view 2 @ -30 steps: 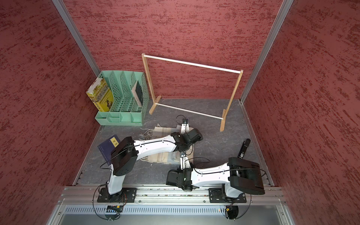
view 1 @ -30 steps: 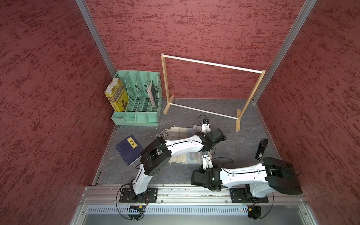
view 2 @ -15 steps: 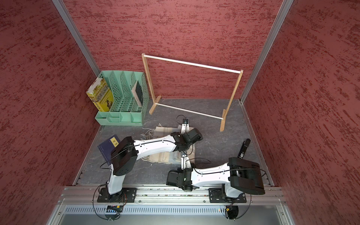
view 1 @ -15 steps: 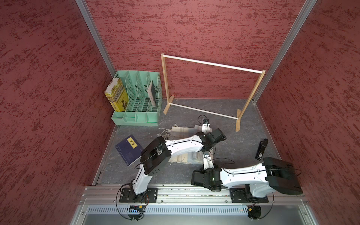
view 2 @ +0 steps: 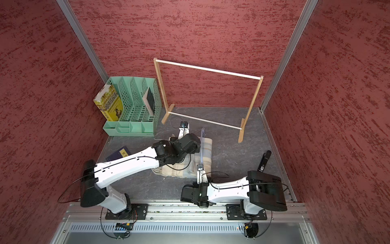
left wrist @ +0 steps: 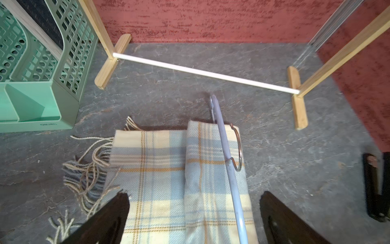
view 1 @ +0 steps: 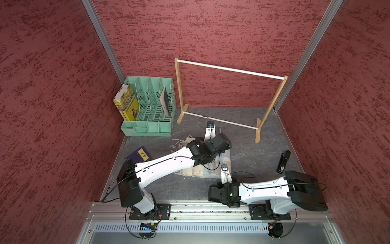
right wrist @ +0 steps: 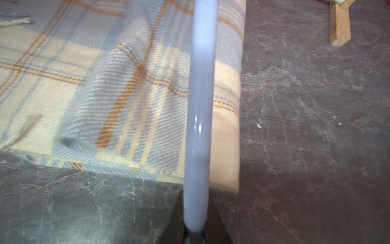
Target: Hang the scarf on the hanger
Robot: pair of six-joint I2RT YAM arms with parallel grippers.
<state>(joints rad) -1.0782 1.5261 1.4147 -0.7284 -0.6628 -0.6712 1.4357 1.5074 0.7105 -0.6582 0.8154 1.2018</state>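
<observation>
Right claw [right wrist: 196, 234] pinches the thin light-blue hanger [right wrist: 200, 84] over the folded cream-and-blue plaid scarf [right wrist: 137, 95]; left claw [left wrist: 194, 217] gapes.

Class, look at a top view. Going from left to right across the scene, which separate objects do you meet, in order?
Yellow book → dark book leaning in the green organiser → scarf → black handheld device.

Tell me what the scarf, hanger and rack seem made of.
The scarf: soft woven cloth, likely wool or acrylic; diagonal weave ribs and twisted fringe show. The hanger: smooth glossy light-blue bar, probably plastic or coated metal; shiny bare metal hook. The rack: pale unfinished-looking wood, matte white rod.
</observation>
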